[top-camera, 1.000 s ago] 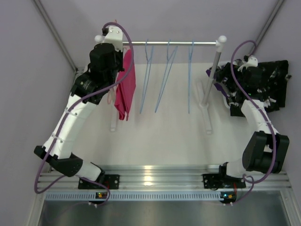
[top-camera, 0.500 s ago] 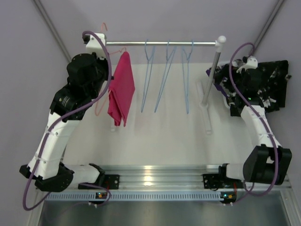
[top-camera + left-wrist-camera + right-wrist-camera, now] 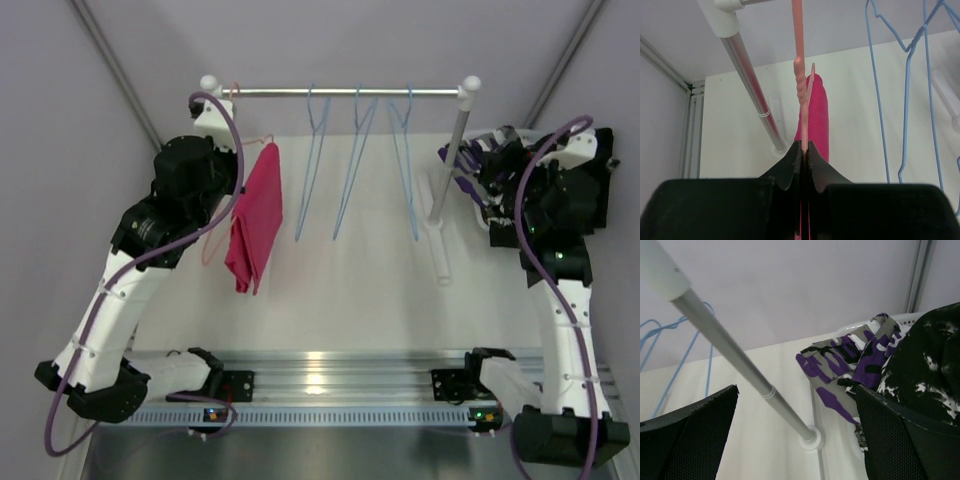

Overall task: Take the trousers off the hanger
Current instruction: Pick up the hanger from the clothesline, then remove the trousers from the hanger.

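Where the left jaws meet: pressed together on the thin wire of the pink hanger [image 3: 799, 75], pinched just below its twisted neck.
Pink hanger: rises straight up from the jaws in the left wrist view; from above, its hook [image 3: 235, 89] sits at the left end of the rail [image 3: 340, 92].
Hot pink trousers [image 3: 815, 115] [image 3: 255, 215]: draped over that hanger, hanging in a folded length just beyond the jaws and beside the left arm.
Right jaws: spread wide, with nothing between them.
Black trousers with white print [image 3: 925, 355]: heaped just behind the right-hand finger, at the far right of the worktop [image 3: 340, 270].
Purple-white-black camouflage trousers [image 3: 850, 360]: crumpled against the black pair, on the side nearer the rack's right post [image 3: 725, 340].
Blue hangers: three bare wire ones [image 3: 312, 160] [image 3: 350, 160] [image 3: 408, 160] hang along the rail, tilted, to the right of the pink trousers.
Rack: its posts stand on the worktop, between the two arms.
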You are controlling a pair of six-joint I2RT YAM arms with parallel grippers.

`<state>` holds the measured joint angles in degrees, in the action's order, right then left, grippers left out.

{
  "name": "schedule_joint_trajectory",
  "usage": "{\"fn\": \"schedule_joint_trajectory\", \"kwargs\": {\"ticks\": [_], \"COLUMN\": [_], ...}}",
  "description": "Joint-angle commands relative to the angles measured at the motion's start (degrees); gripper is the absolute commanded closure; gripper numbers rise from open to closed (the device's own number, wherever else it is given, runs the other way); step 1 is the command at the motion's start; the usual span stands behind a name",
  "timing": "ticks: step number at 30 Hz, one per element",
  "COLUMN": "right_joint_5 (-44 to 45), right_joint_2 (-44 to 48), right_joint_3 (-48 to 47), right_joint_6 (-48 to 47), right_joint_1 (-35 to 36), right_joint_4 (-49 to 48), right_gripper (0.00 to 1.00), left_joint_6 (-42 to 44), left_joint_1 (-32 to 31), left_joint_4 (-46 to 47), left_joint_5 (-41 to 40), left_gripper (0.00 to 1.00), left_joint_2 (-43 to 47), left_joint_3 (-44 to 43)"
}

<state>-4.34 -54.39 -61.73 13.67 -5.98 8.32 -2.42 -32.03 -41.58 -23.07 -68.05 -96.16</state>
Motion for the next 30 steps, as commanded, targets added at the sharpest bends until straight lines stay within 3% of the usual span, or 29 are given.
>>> {"fn": "schedule_joint_trajectory", "kwargs": {"ticks": [1,11,17,25,28,30], "right_joint_5": [-4.0,-13.1,-11.7,5.4,16.0,17.2], "right_joint_2": [6.1,17.8,13.5,1.9,-1.2,0.0], "right_joint_3": [-1.4,-2.5,-3.8,-9.6,-10.8,-10.5], "right_joint_6": [2.0,9.4,4.8,-5.4,-9.4,-9.3], "right_joint_1": [1.5,13.1,22.6,49.0,58.7,60.2], "right_joint_4": [3.5,6.6,7.7,5.7,3.2,0.8], "right_gripper": [0.01,0.01,0.01,0.01,0.01,0.0], "left_joint_6": [-1.6,-2.8,-3.6,-2.7,-2.1,-1.9], "left_joint_1": [-0.2,-0.2,-1.1,-2.0,-2.2,-2.4], "left_joint_4": [10.3,12.0,13.2,13.7,13.0,12.8], "left_joint_5": [1.5,2.2,2.7,0.2,-0.7,-0.7], "left_gripper": [1.0,1.0,1.0,1.0,1.0,1.0], "left_joint_2": [4.1,4.2,0.6,-0.7,-1.7,-2.2], "left_joint_3": [-0.6,1.1,-0.9,-1.2,-3.1,-4.0]}}
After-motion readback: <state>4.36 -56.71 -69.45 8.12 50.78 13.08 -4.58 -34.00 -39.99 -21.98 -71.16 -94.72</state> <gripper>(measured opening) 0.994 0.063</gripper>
